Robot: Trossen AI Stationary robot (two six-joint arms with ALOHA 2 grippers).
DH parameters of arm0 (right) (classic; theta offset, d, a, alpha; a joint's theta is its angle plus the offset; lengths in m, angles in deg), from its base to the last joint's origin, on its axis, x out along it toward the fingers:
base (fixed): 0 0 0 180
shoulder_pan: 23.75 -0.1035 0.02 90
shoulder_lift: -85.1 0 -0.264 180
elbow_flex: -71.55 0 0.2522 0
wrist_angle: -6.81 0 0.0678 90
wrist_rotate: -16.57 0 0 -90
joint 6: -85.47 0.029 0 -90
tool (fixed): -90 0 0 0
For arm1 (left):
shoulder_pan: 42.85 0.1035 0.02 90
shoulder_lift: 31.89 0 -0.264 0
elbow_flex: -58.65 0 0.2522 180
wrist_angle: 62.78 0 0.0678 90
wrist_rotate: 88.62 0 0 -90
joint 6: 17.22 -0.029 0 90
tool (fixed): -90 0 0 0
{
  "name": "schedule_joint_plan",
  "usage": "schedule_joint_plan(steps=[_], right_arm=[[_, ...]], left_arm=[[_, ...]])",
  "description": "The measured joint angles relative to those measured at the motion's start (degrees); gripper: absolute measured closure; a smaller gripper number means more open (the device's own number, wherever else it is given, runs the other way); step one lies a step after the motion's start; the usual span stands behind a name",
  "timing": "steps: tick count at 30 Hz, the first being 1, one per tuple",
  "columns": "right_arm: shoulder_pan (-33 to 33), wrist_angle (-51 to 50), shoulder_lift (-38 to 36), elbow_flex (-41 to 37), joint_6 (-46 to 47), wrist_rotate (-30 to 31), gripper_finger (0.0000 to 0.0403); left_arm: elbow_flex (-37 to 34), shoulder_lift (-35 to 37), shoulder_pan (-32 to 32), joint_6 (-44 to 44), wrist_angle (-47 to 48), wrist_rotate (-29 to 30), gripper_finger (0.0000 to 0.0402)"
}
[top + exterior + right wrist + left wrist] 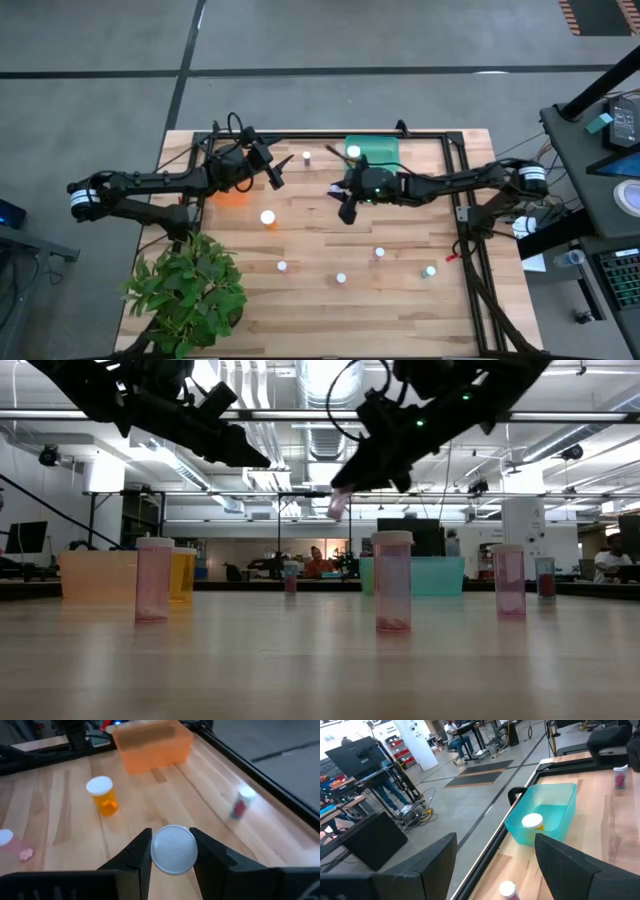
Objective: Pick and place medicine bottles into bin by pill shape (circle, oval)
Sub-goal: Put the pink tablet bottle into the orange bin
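Clamping a white-capped medicine bottle point(173, 848) aloft for binning, the right gripper point(172, 852) hangs mid-table while the left gripper point(274, 172) waits unclenched, empty, near the orange bin point(228, 194).

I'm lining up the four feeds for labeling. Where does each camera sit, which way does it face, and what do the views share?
High: above, looking straight down on the table and both arms.
Low: at tabletop height, level across to the room; arms enter from above.
Left wrist: over the open left tool, facing the teal bin.
Right wrist: behind the right tool, shut on a white-capped bottle, facing the orange bin.
Shared: both wrist views' bins also show in the high and low views.
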Motion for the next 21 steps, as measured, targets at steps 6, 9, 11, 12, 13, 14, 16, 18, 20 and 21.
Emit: schedule_joint_plan(steps=[6, 9, 11, 12, 13, 14, 16, 18, 20, 21], right_arm=[[0.00, -0.12, 7.60, 7.38, -5.47, -0.89, 0.0296], [0.11, -0.11, 11.60, 11.56, -8.13, -0.91, 0.0296], [0.22, -0.15, 14.23, 14.51, -9.59, -0.99, 0.0296], [0.28, -0.09, 15.41, 15.95, -10.32, -1.09, 0.0296], [0.46, -0.13, 16.56, 17.25, -10.97, -1.61, 0.0296], [0.65, -0.28, 17.64, 18.51, -11.59, -2.44, 0.0296], [1.15, -0.09, 19.45, 20.91, -12.44, -3.87, 0.0296], [1.75, -0.37, 20.59, 22.54, -13.44, -3.98, 0.0296], [2.40, -0.32, 20.95, 23.47, -14.89, -4.00, 0.0296], [2.72, -0.55, 20.97, 23.68, -15.36, -4.00, 0.0296]], left_arm=[[0.00, 0.16, 0.02, -0.03, 0.01, 0.24, 0.0153], [0.00, 0.43, 0.02, -0.16, -0.07, 0.28, 0.0153], [0.00, 0.71, 0.02, -0.22, 0.01, 0.28, 0.0153], [0.00, 0.87, 0.02, -0.24, -0.05, 0.28, 0.0153], [0.00, 1.06, 0.02, -0.24, 0.01, 0.28, 0.0153], [0.00, 1.22, 0.02, -0.24, 0.00, 0.28, 0.0153], [-0.01, 1.59, 0.02, -0.24, 0.03, 0.28, 0.0153], [-0.18, 1.66, 0.02, -0.19, 0.01, 0.28, 0.0153], [-0.29, 1.64, 0.02, -0.19, 0.76, 0.20, 0.0153], [-0.33, 1.64, 0.02, -0.13, 1.16, -0.18, 0.0153]])
